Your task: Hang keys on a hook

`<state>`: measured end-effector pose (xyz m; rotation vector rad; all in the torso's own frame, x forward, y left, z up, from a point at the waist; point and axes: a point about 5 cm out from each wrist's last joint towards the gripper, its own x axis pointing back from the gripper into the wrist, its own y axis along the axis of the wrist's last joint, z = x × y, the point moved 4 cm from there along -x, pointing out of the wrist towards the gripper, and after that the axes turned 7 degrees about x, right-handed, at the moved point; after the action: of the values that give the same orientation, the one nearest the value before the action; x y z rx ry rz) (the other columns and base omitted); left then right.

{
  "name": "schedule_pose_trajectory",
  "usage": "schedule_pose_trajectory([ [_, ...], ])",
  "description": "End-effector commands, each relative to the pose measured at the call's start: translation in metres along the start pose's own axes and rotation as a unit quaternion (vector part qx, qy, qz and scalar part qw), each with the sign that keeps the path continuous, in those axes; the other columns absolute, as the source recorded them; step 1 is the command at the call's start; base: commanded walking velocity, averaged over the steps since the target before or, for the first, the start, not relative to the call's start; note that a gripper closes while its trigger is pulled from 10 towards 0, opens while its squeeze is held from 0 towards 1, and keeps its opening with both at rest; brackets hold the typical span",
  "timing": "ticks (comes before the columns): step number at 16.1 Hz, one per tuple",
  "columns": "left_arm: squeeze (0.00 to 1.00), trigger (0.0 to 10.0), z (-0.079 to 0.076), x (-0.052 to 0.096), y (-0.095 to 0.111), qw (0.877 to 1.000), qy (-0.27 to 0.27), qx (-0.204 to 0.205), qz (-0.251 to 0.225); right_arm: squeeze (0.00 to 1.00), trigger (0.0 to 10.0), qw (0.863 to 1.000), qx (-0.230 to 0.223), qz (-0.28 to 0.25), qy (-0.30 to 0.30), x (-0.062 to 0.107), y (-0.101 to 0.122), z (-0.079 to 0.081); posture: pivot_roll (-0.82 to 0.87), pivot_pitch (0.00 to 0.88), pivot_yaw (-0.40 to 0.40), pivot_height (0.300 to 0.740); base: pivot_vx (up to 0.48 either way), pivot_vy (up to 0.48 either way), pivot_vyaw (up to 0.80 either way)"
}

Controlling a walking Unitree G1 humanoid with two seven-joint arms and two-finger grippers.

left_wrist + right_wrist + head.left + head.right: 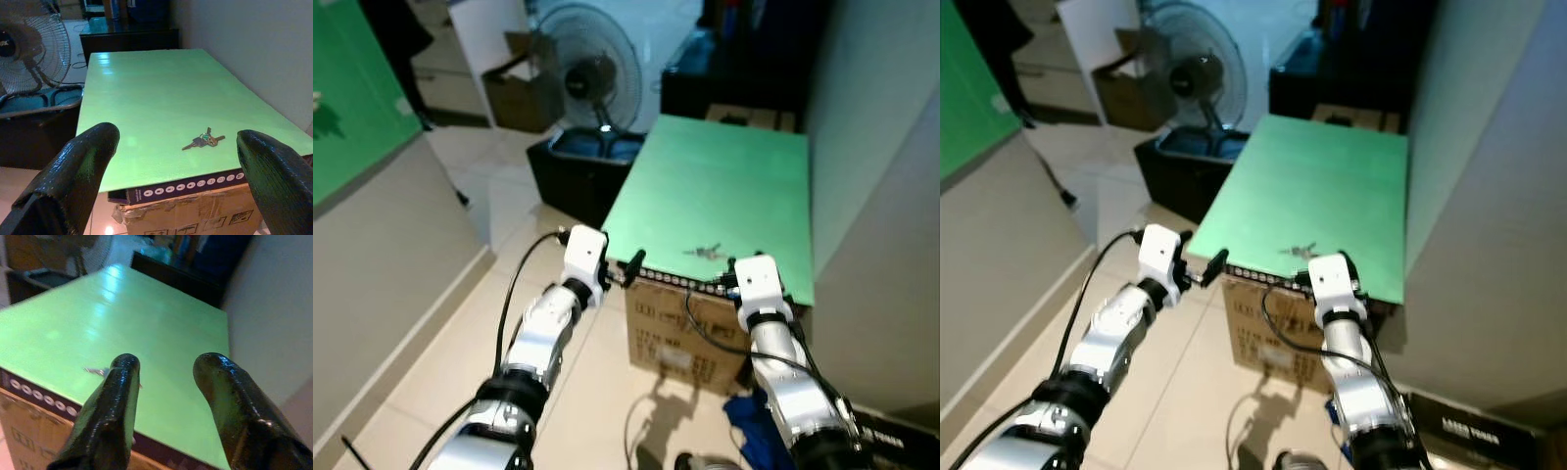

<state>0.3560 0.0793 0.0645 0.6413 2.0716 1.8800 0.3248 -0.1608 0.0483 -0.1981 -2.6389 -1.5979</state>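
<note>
A small bunch of keys (708,253) lies flat near the front edge of a green board (724,176) that rests on a cardboard box (680,333). My left gripper (631,266) hovers at the board's front left corner, open wide; in the left wrist view the keys (204,141) lie ahead between its fingers (83,161), well apart from them. My right gripper (168,361) is open just off the board's front edge, close in front of the keys (98,371), which its left finger partly hides. Neither gripper holds anything.
A standing fan (592,73) and a black bin (578,166) stand left of the board. A grey wall (881,196) runs close along its right side. A low wall with a green panel (352,98) borders the tiled floor on the left. Blue cloth (754,416) lies by the box.
</note>
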Motion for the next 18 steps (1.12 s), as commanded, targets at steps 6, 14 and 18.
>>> schedule_pose_trajectory([
  [6, 0.0, 10.0, 0.0014, 0.0007, -0.0007, 1.0, -0.002, -0.008, 0.004, 0.0, 0.0, 1.0, -0.006, -0.013, 0.011, 0.0024, 0.0048, 0.005, -0.21, 0.0, 0.091, 0.731, 0.0, 0.0, 0.0],
  [14, 0.0, 10.0, 0.0009, -0.0009, 0.0008, 1.0, -0.007, -0.017, 0.007, 1.0, 10.0, 1.0, -0.001, -0.009, -0.002, -0.0003, 0.0044, 0.0032, -0.21, 0.0, 0.1, 0.731, 0.0, 0.0, 0.0],
  [18, 0.0, 10.0, -0.0008, -0.0014, 0.0004, 1.0, -0.011, -0.028, 0.01, 1.0, 10.0, 1.0, -0.001, -0.011, -0.008, 0.0012, 0.0042, 0.0021, -0.22, 0.0, 0.104, 0.731, 0.0, 0.0, 0.0],
])
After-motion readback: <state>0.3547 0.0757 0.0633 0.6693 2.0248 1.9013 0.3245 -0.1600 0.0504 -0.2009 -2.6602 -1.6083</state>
